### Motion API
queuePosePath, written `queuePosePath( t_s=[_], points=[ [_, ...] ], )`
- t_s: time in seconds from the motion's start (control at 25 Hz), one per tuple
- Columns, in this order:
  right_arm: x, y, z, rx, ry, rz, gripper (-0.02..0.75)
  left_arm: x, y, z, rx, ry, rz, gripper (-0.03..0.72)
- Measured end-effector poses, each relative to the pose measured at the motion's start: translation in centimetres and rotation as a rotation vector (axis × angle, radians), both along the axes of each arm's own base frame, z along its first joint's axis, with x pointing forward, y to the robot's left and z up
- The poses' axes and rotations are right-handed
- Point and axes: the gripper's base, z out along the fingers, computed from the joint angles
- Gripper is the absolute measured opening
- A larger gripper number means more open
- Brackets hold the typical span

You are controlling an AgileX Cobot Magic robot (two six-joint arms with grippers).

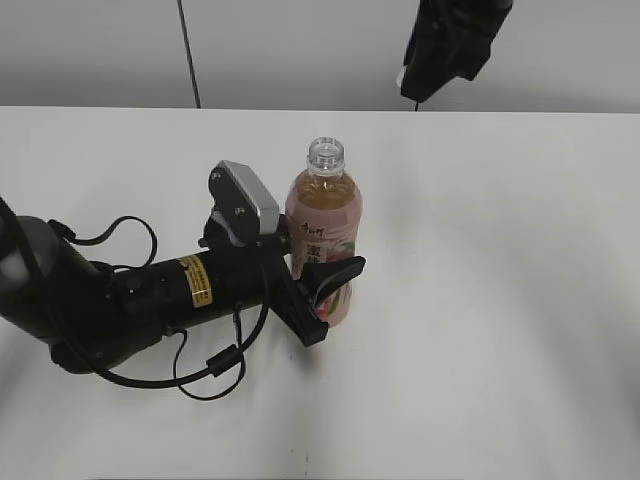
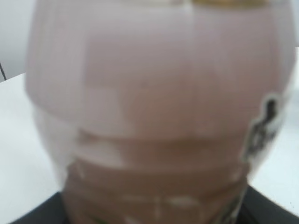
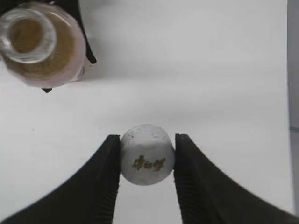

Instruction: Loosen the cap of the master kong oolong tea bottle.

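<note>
The master kong oolong tea bottle (image 1: pixel 323 235) stands upright on the white table with its neck open and no cap on it. My left gripper (image 1: pixel 325 290) is shut on the bottle's lower body; the bottle fills the left wrist view (image 2: pixel 154 102). My right gripper (image 3: pixel 147 156) is shut on the white cap (image 3: pixel 147 155), which has gold characters on its top, and holds it high above the table to the right of the bottle's open mouth (image 3: pixel 28 35). In the exterior view the right gripper (image 1: pixel 445 45) is at the top edge and the cap is hidden.
The white table (image 1: pixel 500 300) stretches around the bottle. A grey wall runs behind the table's far edge. A black cable (image 1: pixel 188 50) hangs at the back left. The left arm's body and cables lie across the table's left front.
</note>
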Motion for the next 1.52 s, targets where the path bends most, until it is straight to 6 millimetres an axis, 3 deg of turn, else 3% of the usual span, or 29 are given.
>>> queuePosePath(
  t_s=[0.16, 0.28, 0.48, 0.72, 0.96, 1.2, 1.36, 1.52],
  points=[
    [2.8, -2.6, -3.1, 0.034, 0.162, -0.471, 0.272, 0.0, 0.0, 0.0, -0.002, 0.000, 0.005, 0.374],
    [4.2, -4.6, -6.7, -0.009, 0.256, -0.740, 0.272, 0.1, 0.0, 0.0, -0.006, -0.001, 0.006, 0.374],
    [3.8, -7.2, -13.4, -0.126, 0.440, -0.910, 0.272, 0.0, 0.0, 0.0, -0.006, -0.001, 0.006, 0.374],
    [1.5, -8.8, -17.9, -0.196, 0.540, -1.026, 0.272, 0.0, 0.0, 0.1, -0.008, -0.002, 0.006, 0.374],
    [0.9, -9.3, -20.5, -0.200, 0.521, -1.124, 0.272, 0.0, 0.0, 0.1, -0.009, -0.002, 0.006, 0.374],
    [0.9, -9.4, -22.0, -0.217, 0.540, -1.164, 0.452, 0.0, 0.0, 0.1, -0.009, -0.003, 0.006, 0.374],
    [0.9, -9.4, -22.0, -0.216, 0.542, -1.164, 0.512, 0.0, 0.0, 0.1, -0.012, -0.007, 0.003, 0.374],
    [0.9, -9.4, -22.0, -0.215, 0.543, -1.165, 0.524, -0.1, 0.0, 0.0, -0.028, -0.014, -0.006, 0.468]
  ],
)
